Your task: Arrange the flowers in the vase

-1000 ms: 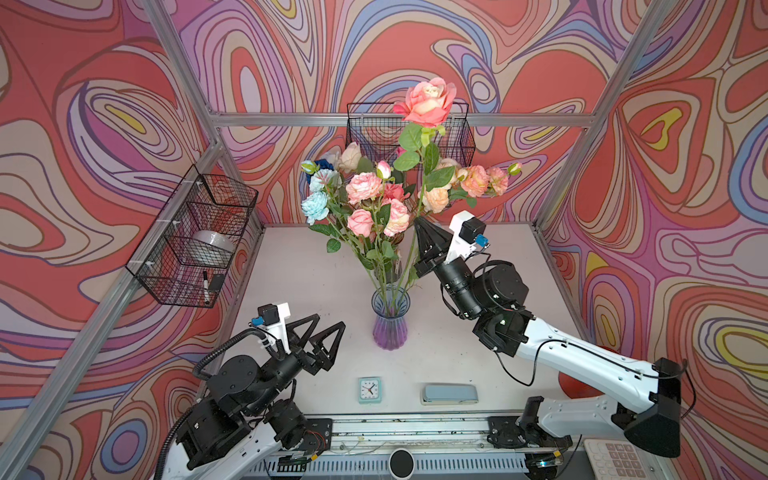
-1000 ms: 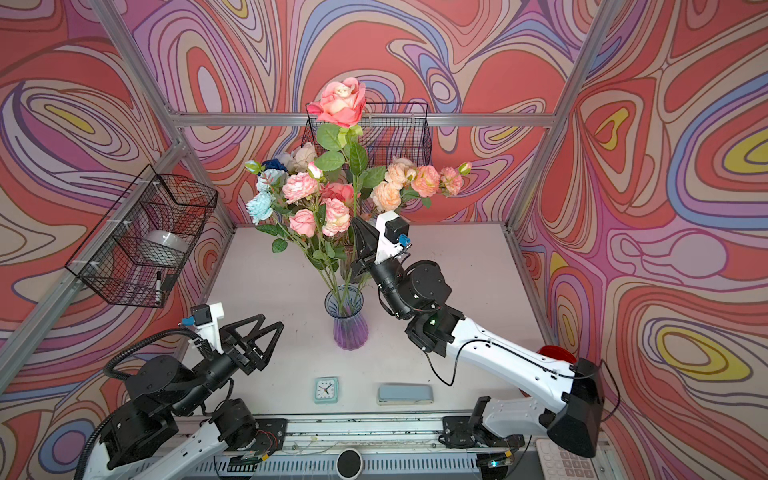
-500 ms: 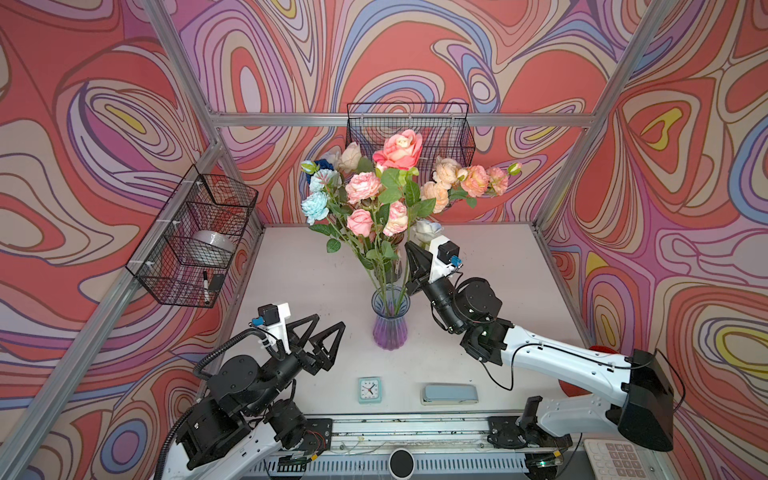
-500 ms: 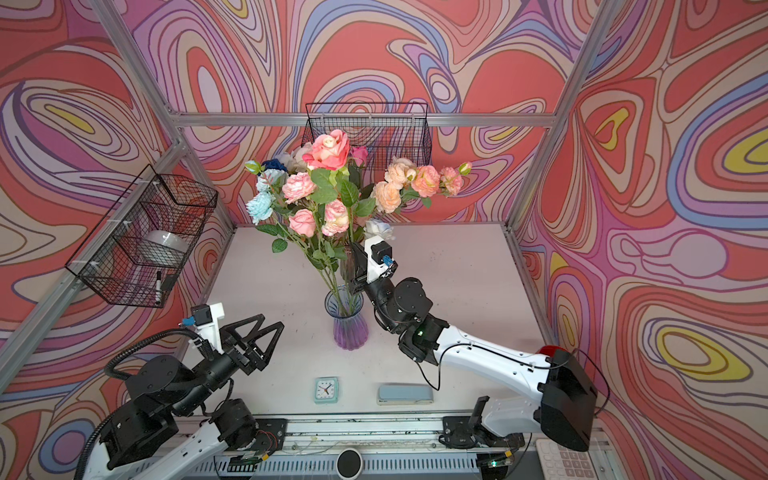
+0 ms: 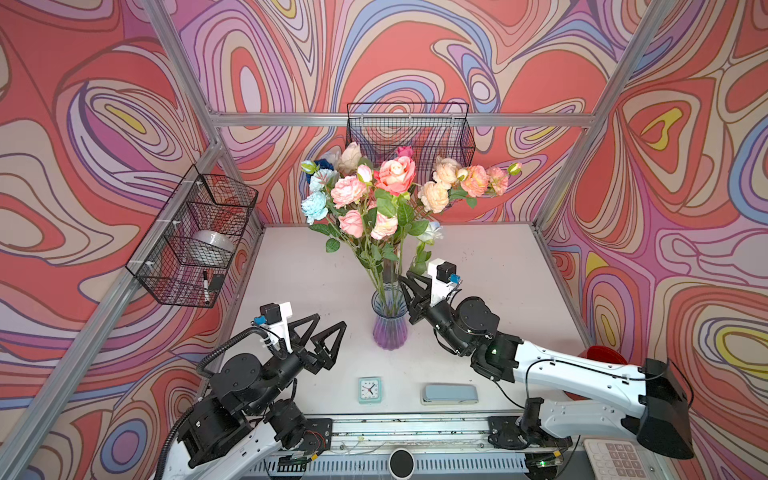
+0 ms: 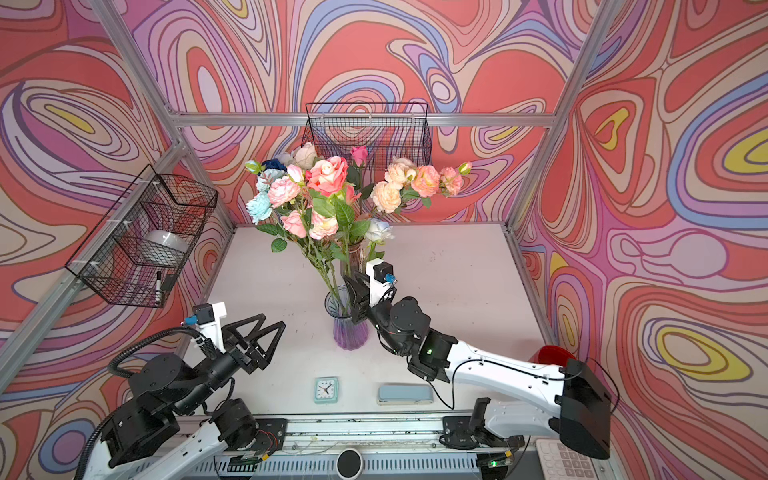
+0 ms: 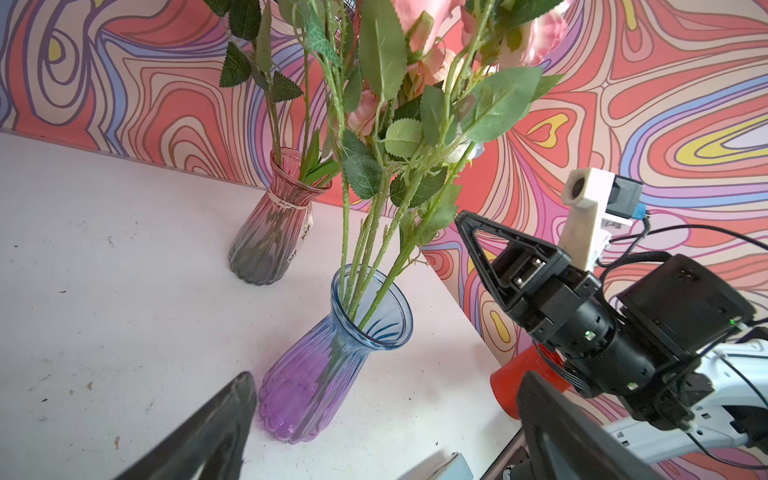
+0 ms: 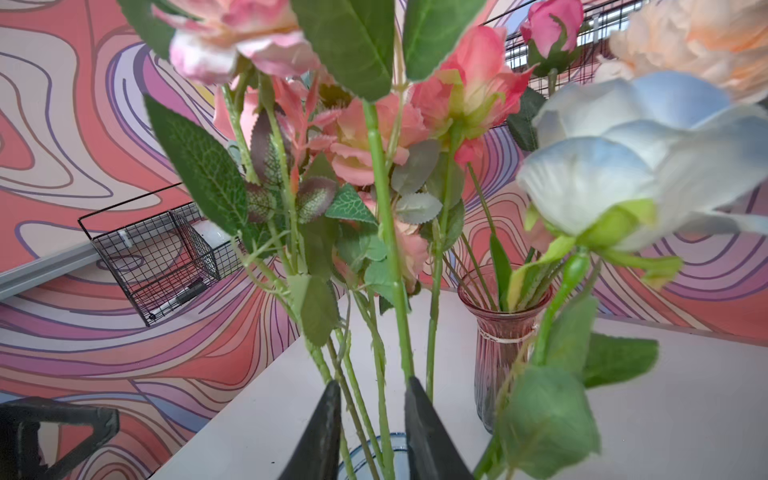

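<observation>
Clock [image 5: 370, 390] lay near the front edge of the table [image 5: 299, 270]. Left gripper [image 5: 331, 321] hung spread wide and empty, short of the purple vase [image 5: 389, 332]. Flowers [image 5: 395, 174] stood in that vase at mid-table. Right gripper [image 8: 372, 381] was partly parted just above its mouth, with green stems between the jaws, none clamped. Pink vase [image 7: 270, 241] behind held more stems.

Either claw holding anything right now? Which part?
Nothing gripped. Left claw open, empty. Right claw parted loosely around a rose stem, just above the purple vase mouth.
</observation>
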